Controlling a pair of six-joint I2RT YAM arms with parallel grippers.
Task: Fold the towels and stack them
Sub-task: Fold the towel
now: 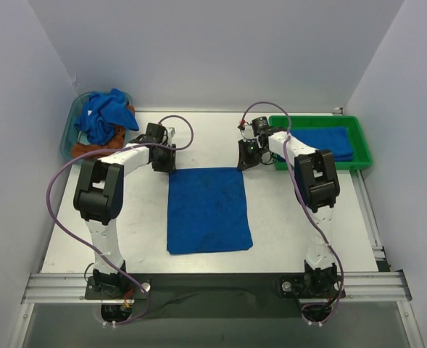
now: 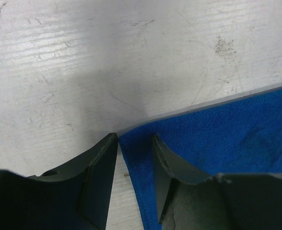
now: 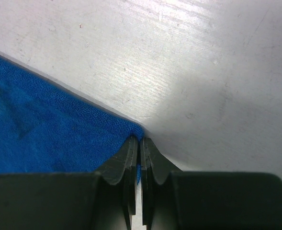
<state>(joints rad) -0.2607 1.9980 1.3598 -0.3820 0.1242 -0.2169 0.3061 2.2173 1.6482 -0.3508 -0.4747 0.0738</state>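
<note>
- one flat towel lay spread between my two claws.
- my right claw pinched its far right corner, jaws shut.
- my left claw straddled the far left corner, jaws apart.
- one folded towel sat in one green tray.
- one clear bin held a towel heap, count unclear.

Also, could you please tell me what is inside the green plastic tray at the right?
A folded royal-blue terry towel lies flat in the green plastic tray. The right arm covers the tray's left end, and anything beneath the towel is hidden.
</note>
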